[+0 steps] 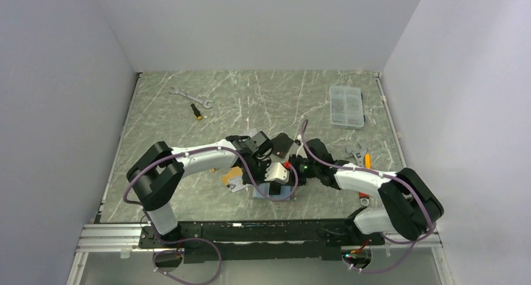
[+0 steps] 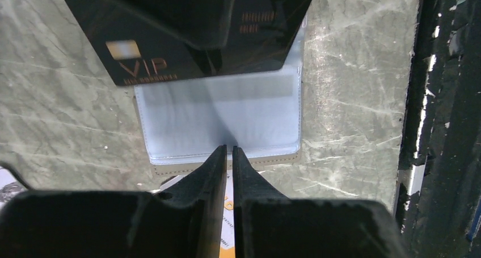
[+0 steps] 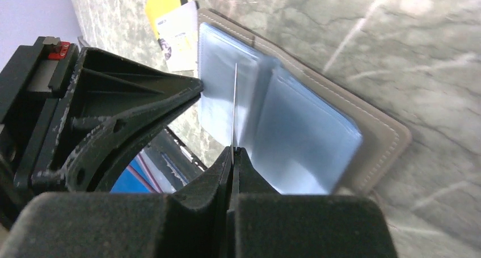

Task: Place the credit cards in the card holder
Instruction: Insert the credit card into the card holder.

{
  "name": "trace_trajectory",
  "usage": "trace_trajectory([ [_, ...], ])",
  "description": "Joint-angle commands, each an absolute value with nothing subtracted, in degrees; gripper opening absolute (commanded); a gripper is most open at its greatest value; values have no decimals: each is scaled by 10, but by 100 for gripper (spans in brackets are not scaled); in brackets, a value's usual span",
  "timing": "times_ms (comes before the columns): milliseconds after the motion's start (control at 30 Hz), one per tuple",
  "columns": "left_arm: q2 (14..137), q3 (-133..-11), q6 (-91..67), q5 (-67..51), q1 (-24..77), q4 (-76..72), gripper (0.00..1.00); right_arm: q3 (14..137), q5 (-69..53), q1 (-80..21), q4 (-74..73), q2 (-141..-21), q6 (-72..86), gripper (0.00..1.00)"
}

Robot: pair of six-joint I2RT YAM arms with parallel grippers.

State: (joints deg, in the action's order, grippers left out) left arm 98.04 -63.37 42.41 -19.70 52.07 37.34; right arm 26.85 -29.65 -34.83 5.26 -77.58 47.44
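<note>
- Two loose cards, a gold card (image 1: 232, 174) and a silver card (image 1: 235, 185), lie just left of the open card holder (image 1: 282, 193).
- Left wrist: my left gripper (image 2: 230, 151) is nearly closed at the holder's near edge; whether it holds anything, I cannot tell. A black VIP card (image 2: 164, 56) sits over the far edge.
- Right wrist: my right gripper (image 3: 233, 151) clamps the black VIP card, seen edge-on.

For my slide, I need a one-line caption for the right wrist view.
Right gripper holds a card edge-on over the open card holder, pointing toward its blue sleeves.

Cards (image 1: 233, 178) L of holder (image 1: 282, 193) (just beside)
</note>
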Motion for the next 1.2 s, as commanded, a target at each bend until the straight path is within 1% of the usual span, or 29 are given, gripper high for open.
trace_trajectory([
  [0, 986, -619, 438, -199, 526, 353, 15, 237, -266, -337, 58, -743, 489, 0],
  [300, 981, -579, 446, -165, 537, 334, 15, 218, -245, -333, 88, -752, 509, 0],
  [433, 978, -573, 441, -162, 541, 329, 15, 221, -254, -334, 112, -766, 520, 0],
  [733, 978, -573, 436, -157, 544, 324, 15, 210, -254, -347, 161, -795, 539, 0],
  [1000, 979, -578, 436, -148, 544, 327, 16, 186, -266, -350, 208, -795, 552, 0],
  [1167, 960, -583, 442, -120, 543, 343, 19, 179, -285, -349, 231, -821, 554, 0],
])
